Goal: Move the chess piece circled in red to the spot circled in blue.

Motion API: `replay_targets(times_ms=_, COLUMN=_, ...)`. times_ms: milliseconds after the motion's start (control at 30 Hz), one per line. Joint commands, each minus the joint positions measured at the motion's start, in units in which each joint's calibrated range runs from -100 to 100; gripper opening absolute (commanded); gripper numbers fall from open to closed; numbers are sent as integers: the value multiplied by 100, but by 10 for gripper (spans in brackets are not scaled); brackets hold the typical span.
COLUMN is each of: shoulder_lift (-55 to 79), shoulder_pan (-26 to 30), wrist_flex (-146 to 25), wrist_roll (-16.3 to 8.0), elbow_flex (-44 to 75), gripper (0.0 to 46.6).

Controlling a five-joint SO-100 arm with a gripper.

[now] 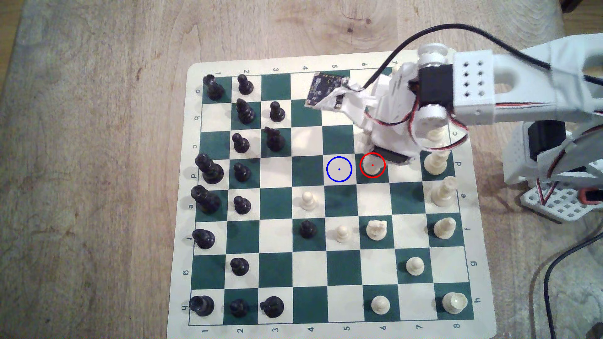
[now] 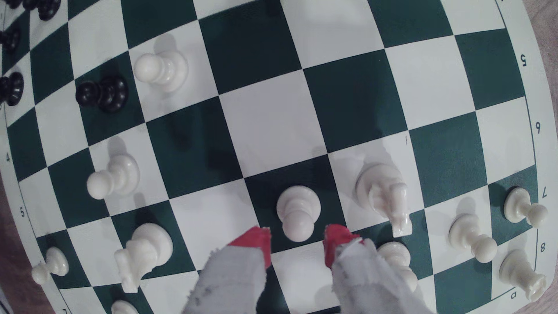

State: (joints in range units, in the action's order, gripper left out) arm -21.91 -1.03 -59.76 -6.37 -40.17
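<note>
Sixteen black pieces (image 1: 242, 204), sixteen white pieces (image 1: 308, 199), one red ring (image 1: 361, 161), one blue ring (image 1: 327, 169).

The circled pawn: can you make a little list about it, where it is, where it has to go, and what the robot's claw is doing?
piece: white pawn inside the red ring, standing upright
square it stands on: dark green
target: cream square with the blue ring, next square toward the exterior view's left, bare
gripper: open, red fingertips on either side of the pawn's head, not squeezing it
nearest neighbour: white knight on the adjoining cream square
task state: pawn not yet lifted
</note>
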Motion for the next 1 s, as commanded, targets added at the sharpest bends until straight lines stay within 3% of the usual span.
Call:
replay_targets(times_ms=0, shoulder_lift=69, shoulder_pan=45, wrist_flex=71, wrist_roll=73, elbow_flex=146, gripper=100)
replay_targets(times_ms=967, shoulder_lift=493, shoulder_pan=-2, wrist_flex=636, wrist_roll=230, elbow_flex=-316, gripper=118)
